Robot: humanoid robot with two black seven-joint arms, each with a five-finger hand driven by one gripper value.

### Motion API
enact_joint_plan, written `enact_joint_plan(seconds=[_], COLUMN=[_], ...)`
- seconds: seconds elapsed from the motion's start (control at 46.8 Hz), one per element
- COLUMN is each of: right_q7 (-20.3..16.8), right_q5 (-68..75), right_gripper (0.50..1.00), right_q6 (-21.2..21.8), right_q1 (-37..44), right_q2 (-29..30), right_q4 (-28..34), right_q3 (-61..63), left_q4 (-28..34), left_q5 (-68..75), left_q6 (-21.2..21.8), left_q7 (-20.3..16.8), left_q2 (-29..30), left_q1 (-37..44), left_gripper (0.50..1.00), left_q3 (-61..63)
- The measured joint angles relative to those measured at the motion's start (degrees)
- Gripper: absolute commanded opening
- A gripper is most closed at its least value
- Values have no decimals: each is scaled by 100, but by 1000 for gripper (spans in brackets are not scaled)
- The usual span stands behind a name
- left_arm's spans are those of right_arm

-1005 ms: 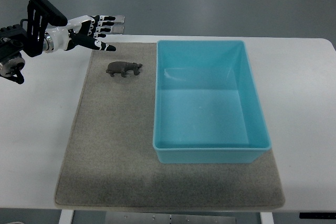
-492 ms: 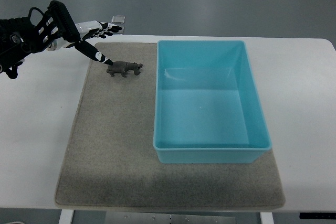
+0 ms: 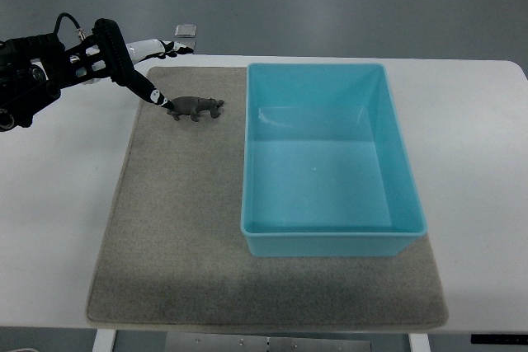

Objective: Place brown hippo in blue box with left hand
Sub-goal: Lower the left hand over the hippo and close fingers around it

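left hand reaching to a toy hippo on a felt mat

top view: a white table (image 3: 478, 146) with a smooth matte top carries a large rectangular mat (image 3: 177, 237) of grey-brown, felt-like fabric with rounded corners. on the right part of the mat sits the blue box (image 3: 330, 241), a light blue plastic bin with smooth glossy walls, a rolled rim and rounded corners; its inside holds nothing.

the brown hippo (image 3: 196, 107) is a small dark brown figure with a rounded body and short legs. it lies on the mat near the mat's far left corner, its head pointing toward the box, just beside the box's far left corner but not touching it.

the left hand (image 3: 147, 68) comes in from the picture's left edge on a black, jointed arm with a thin cable looped above it. the hand is black and white, with segmented fingers (image 3: 169, 49). they are spread and extended, clamped on nothing. one dark digit angles down to the hippo's rear end and its tip appears to touch it.

a small grey square object (image 3: 186, 30) lies at the table's far edge, just beyond the fingertips.
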Motion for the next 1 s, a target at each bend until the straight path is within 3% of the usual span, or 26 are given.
enact_joint_plan(seconds=[0.449, 0.727, 1.005], right_q7=[0, 0, 0], right_q5=[0, 0, 0], right_gripper=[936, 936, 936], right_q6=[-3, -5, -5], right_q1=[0, 0, 0], right_q2=[0, 0, 0], right_q4=[0, 0, 0], right_q3=[0, 0, 0], left_q4=[74, 180, 312], left_q5=[48, 45, 44], left_q6=[76, 345, 353], left_q7=[10, 10, 10], left_q2=[-215, -371, -506], left_q1=[87, 201, 203], left_gripper=[956, 956, 887], left_q3=[51, 170, 175])
